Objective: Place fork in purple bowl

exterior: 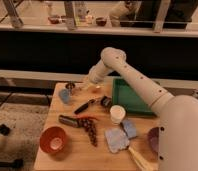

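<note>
While the pincer [80, 89] hangs low over the far left corner of the tabletop [72, 150], just beside a blue cup [65, 95], whether it is apart or together cannot be told. What is taken for the fork [94, 89], a pale tan sliver, is seen just beside the pincer, well apart from the purple bowl [152, 139] at the right edge, half hidden by the arm. The handle should be gripped near its middle and lifted level, so that the black-handled utensil [85, 106] and the white cup [117, 114] are cleared on the way across.
</note>
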{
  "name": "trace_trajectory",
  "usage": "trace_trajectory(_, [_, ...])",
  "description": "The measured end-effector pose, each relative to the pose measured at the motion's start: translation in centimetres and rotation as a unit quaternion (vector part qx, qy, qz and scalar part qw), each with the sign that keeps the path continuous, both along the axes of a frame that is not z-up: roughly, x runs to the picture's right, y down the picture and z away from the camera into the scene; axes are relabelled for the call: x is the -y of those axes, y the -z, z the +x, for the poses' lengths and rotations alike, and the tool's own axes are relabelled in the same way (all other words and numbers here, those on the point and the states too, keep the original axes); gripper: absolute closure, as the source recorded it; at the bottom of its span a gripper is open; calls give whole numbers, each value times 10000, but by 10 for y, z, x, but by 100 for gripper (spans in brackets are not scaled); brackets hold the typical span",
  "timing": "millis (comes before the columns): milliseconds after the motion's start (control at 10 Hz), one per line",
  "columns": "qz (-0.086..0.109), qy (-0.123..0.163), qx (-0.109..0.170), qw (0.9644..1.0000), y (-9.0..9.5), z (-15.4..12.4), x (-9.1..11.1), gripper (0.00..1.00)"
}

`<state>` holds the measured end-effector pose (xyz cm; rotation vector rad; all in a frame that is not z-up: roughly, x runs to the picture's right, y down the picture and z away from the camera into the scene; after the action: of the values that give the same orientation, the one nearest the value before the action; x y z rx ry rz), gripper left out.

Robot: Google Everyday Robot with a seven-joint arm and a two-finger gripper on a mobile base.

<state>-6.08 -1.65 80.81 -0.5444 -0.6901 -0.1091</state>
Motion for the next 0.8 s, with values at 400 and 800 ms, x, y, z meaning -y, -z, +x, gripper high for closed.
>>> trace_trajectory(400, [-20, 155, 138, 9998, 14, -1, -11, 90])
trace_trajectory(800, [-41, 176, 202, 9996, 22, 9, -15, 90])
